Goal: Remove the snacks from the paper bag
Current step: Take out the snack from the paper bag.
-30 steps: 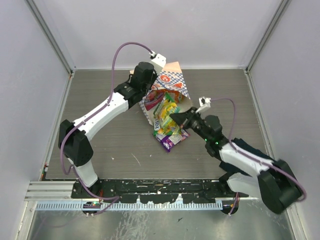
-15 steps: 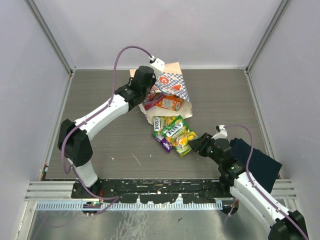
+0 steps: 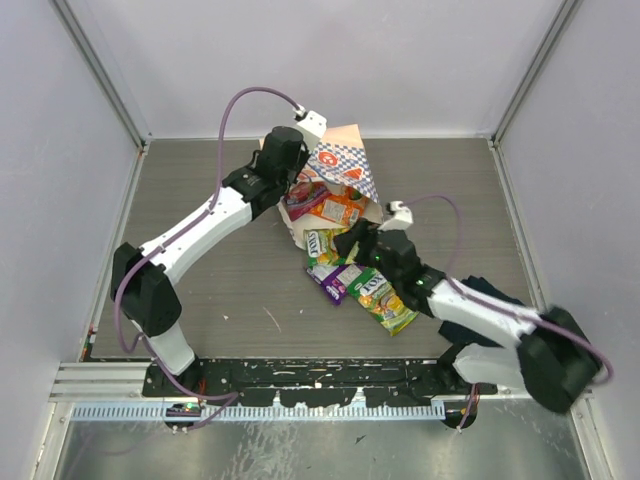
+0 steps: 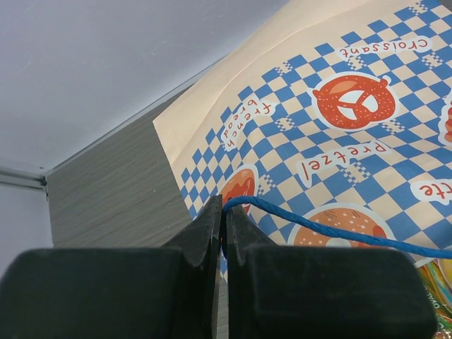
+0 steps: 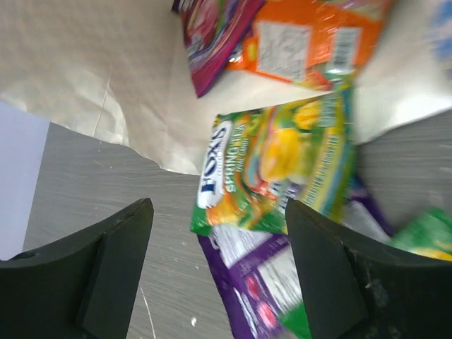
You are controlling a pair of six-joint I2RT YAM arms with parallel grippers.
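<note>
The paper bag (image 3: 345,165) lies on its side, mouth toward me. My left gripper (image 3: 298,168) is shut on its blue cord handle (image 4: 318,227), jaws pinched at the cord's end (image 4: 224,212), above the checkered side (image 4: 339,127). An orange snack (image 3: 340,208) and a magenta one (image 3: 300,195) lie in the mouth. A green-yellow packet (image 5: 275,162) sits at the lip, over a purple packet (image 5: 261,282) on the table. Another green-yellow packet (image 3: 385,297) lies nearer me. My right gripper (image 3: 350,240) hovers open over the packets at the lip (image 5: 217,212), holding nothing.
A dark navy cloth (image 3: 500,296) lies at the right, partly under my right arm. Grey walls close in the table on the left, back and right. The bag's pale inner paper (image 5: 106,70) spreads left of the packets.
My right gripper pulled a green-yellow packet out toward the near right, opened and left it on the table, then swung back to the bag's mouth. The left gripper kept its hold on the handle.
</note>
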